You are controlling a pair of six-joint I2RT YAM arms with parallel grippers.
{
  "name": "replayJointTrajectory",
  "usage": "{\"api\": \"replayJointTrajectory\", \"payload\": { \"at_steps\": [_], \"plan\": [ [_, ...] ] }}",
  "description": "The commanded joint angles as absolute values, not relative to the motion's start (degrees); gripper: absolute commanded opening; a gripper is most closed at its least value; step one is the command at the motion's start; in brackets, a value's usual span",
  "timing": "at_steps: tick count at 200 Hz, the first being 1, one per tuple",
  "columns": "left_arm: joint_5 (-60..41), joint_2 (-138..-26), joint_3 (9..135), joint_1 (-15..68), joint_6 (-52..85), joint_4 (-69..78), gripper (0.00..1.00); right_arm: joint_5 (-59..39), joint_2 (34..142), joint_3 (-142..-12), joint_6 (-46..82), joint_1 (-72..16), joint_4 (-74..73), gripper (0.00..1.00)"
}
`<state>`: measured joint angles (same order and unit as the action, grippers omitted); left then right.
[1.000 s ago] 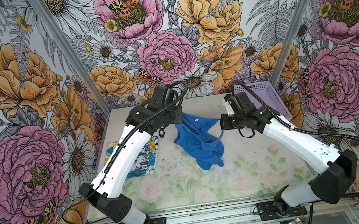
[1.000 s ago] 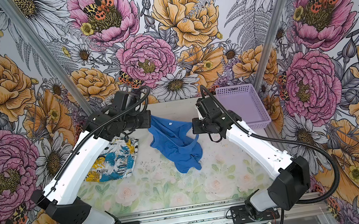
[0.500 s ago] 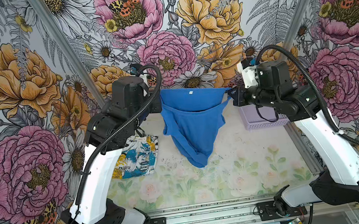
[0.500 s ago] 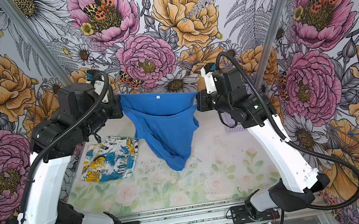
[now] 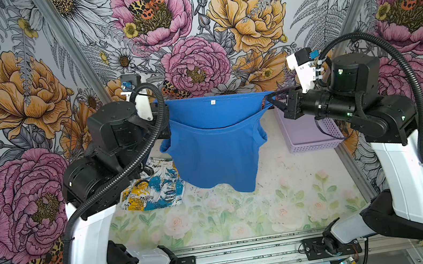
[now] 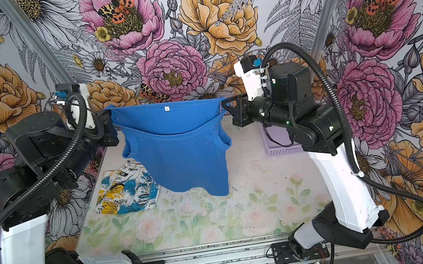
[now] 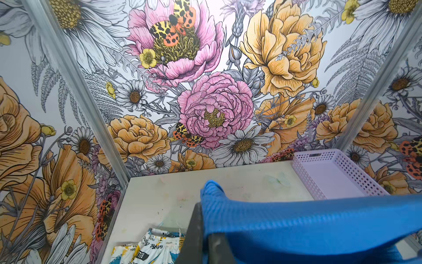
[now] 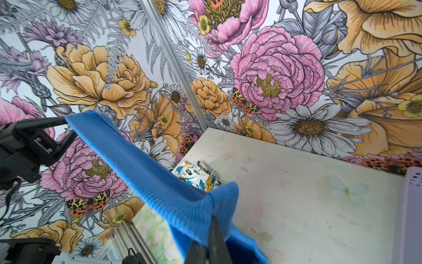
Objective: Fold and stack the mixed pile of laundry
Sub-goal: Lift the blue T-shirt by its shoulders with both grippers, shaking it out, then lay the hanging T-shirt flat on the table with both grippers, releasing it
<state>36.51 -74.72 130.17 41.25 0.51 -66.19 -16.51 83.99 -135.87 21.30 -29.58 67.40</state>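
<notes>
The blue T-shirt (image 5: 215, 149) was held stretched in the air above the bench (image 5: 284, 198), its top edge pinched at either end by the closed left hand (image 6: 110, 117) and right hand (image 5: 270, 99); the printed garment (image 5: 153, 188) was left lying on the bench beside the hanging hem; a slip from either thin pinch was judged possible, and the hem could be dragged over the printed garment in lowering.
</notes>
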Motion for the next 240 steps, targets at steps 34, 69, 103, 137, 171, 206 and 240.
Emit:
{"api": "replayJointTrajectory", "payload": {
  "at_steps": [34,69,103,137,171,206,240],
  "plan": [
    [42.03,-74.28,130.78,41.22,-3.17,-61.98,0.0,-18.36,83.33,-137.55,21.02,-29.44,69.26,0.0],
    [38.13,-76.25,128.49,39.0,-2.25,-60.5,0.0,-16.44,84.26,-135.17,20.19,-28.15,69.21,0.0],
    [23.85,-81.71,120.86,28.18,2.6,-56.96,0.0,-15.84,88.6,-128.98,22.39,-20.06,68.89,0.0],
    [14.67,-92.12,112.48,21.69,5.77,-49.8,0.0,-16.23,97.64,-123.55,23.44,-14.26,65.03,0.0],
    [13.95,-110.46,116.63,21.41,4.95,-46.02,0.0,-12.82,108.93,-122.59,23.47,-12.01,59.27,0.0],
    [17.39,-128.48,133.75,21.53,3.98,-45.96,0.18,-9.05,121.16,-129.53,23.88,-9.72,57.56,0.02],
    [18.46,-131.48,137.18,20.67,8.84,-45.87,0.92,-9.74,125.55,-134.72,24.96,-9.02,58.95,0.54]
  ]
}}
